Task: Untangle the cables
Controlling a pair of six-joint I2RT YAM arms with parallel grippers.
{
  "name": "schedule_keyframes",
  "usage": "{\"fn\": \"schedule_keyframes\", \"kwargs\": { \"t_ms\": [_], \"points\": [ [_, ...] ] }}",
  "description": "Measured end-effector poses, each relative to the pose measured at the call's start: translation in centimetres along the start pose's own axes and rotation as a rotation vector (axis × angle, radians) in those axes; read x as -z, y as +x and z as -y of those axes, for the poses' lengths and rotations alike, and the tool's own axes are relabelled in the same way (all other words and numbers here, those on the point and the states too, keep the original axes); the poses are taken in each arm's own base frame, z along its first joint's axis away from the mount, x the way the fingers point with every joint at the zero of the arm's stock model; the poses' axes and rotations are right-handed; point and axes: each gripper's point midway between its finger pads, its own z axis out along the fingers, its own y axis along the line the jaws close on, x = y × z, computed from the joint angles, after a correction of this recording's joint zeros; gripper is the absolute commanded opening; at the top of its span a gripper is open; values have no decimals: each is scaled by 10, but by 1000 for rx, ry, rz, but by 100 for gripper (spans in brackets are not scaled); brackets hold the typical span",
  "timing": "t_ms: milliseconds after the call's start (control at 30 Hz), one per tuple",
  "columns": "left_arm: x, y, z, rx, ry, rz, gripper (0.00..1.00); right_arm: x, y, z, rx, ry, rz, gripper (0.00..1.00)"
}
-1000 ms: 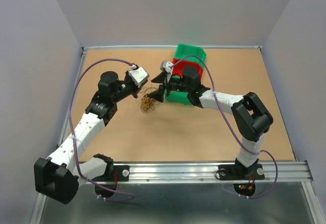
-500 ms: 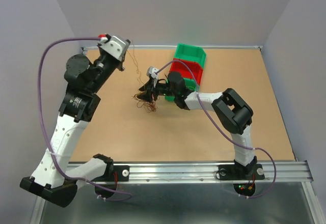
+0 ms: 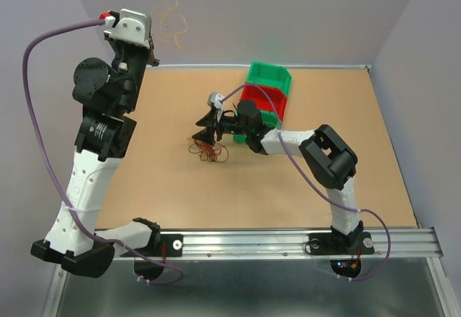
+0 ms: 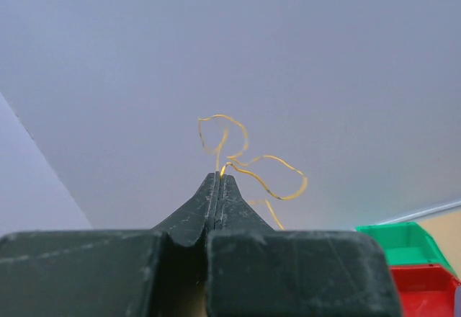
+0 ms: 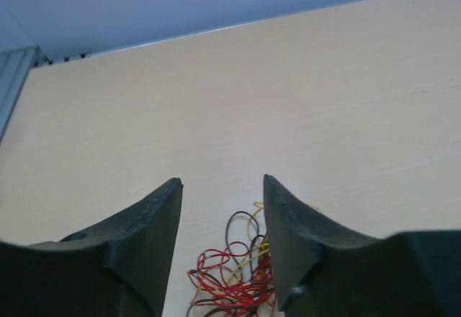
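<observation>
Left gripper [image 4: 218,186] is raised high above the far-left corner of the table [image 3: 180,194], its two dark fingers pressed together and pinching a single yellow-orange cable [image 4: 245,166]. That strand springs out of the fingertips in two thin loops and hangs free in the air against the pale back wall, touching nothing else. The left wrist view shows the top of a green bin [image 4: 403,239] and a red bin [image 4: 426,281] low in the right corner.

Right gripper [image 5: 222,181] is low over the middle of the tabletop with its fingers spread apart and holding nothing. Just below and between the fingers lies the remaining tangle of cables [image 5: 232,277], a small clump of red, yellow and dark strands looped through one another and resting on the brown board. From the top camera the clump sits just in front of the right gripper's tips, well apart from the strand held by the left arm. The stacked bins stand behind the right arm, toward the far edge.
</observation>
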Motion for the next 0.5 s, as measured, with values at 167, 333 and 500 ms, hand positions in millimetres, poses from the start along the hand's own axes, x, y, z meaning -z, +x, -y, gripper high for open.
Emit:
{"fn": "schedule_keyframes", "kwargs": {
  "t_ms": [167, 333, 500],
  "points": [
    [-4, 37, 10, -5, 12, -73, 0, 8, -18, -6, 23, 1, 26, 82],
    [0, 73, 36, -1, 115, -129, 0, 28, -44, -19, 79, 22, 64, 84],
    [20, 117, 64, 10, 222, -178, 0, 59, -74, -37, 146, 53, 105, 90]
  ]
}}
